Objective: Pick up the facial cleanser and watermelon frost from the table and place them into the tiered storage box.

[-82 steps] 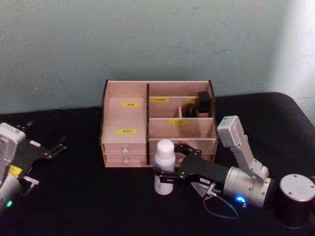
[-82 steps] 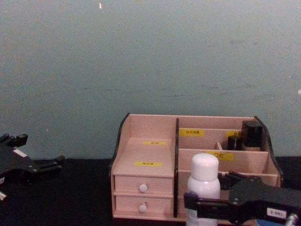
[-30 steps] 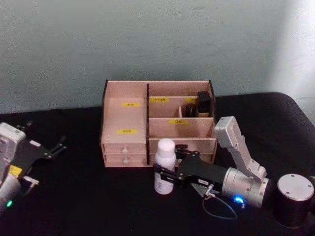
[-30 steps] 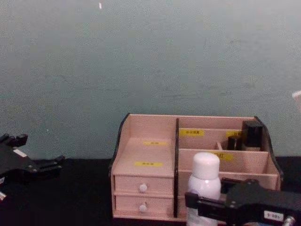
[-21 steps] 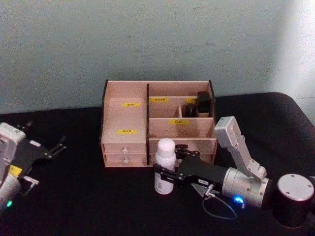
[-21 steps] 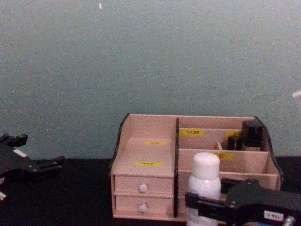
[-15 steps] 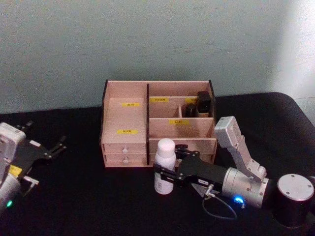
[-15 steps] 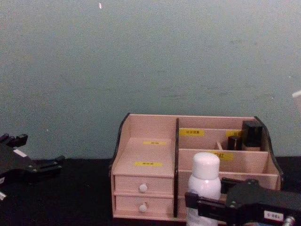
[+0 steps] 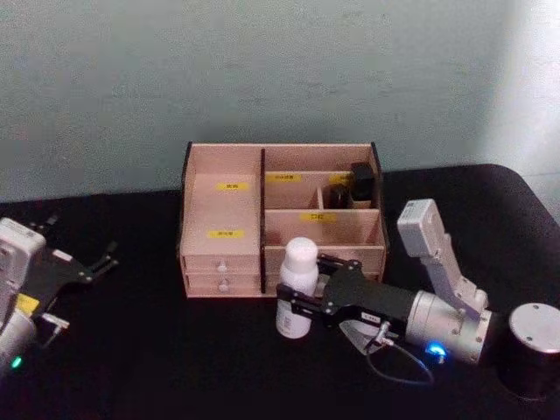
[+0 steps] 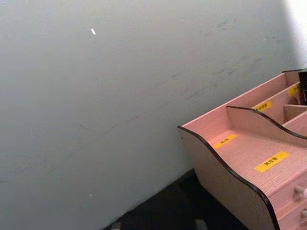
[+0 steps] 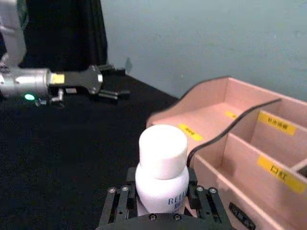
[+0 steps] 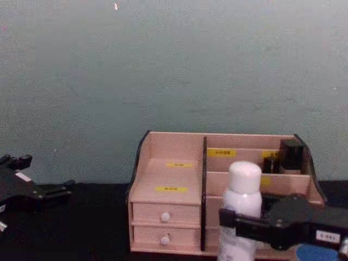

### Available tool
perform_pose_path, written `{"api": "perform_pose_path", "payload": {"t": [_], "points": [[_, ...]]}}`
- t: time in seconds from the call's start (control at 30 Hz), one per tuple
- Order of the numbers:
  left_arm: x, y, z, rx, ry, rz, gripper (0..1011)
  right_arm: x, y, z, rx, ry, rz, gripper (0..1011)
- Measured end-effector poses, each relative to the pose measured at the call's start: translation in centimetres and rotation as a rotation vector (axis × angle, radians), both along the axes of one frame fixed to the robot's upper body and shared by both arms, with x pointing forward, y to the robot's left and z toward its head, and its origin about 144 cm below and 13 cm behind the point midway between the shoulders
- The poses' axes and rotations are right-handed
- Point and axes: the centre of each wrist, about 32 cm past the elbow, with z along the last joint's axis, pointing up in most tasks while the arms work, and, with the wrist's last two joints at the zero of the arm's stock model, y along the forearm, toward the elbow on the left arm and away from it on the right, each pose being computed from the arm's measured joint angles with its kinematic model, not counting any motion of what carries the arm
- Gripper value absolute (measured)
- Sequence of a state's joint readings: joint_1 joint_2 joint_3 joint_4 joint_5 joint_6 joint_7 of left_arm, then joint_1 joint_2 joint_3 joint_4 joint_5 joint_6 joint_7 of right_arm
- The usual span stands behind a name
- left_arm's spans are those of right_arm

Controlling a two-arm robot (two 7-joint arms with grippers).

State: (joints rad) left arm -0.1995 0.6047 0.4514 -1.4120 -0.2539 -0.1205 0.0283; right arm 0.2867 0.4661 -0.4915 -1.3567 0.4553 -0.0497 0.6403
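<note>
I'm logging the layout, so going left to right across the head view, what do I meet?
Left pincer, small drawers of the tiered storage box, white bottle gripped by the right pincer, dark grey-topped cylinder.

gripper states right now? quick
Left gripper: open, holding nothing, parked at left.
Right gripper: closed on the facial cleanser.

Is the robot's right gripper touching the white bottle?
Touching. The right wrist view shows the right gripper closed against both sides of the white bottle.
</note>
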Motion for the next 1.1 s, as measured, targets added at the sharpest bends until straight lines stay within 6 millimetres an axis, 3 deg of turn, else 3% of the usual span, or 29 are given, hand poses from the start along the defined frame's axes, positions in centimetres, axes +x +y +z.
{"api": "perform_pose_path", "payload": {"t": [0.37, 0.6, 1.1], "points": [[0.0, 0.0, 0.0, 0.0, 0.0, 0.0, 1001, 0.3, -0.5, 3.2, 0.078, -0.07, 0.005, 593], [0.0, 0.0, 0.0, 0.0, 0.0, 0.0, 1001, 2.3, 0.1, 5.6, 0.112, -0.155, -0.067, 593], [0.0, 0.0, 0.0, 0.0, 0.0, 0.0, 1001, 6.6, 1.8, 6.1, 0.091, -0.208, -0.251, 593]]}}
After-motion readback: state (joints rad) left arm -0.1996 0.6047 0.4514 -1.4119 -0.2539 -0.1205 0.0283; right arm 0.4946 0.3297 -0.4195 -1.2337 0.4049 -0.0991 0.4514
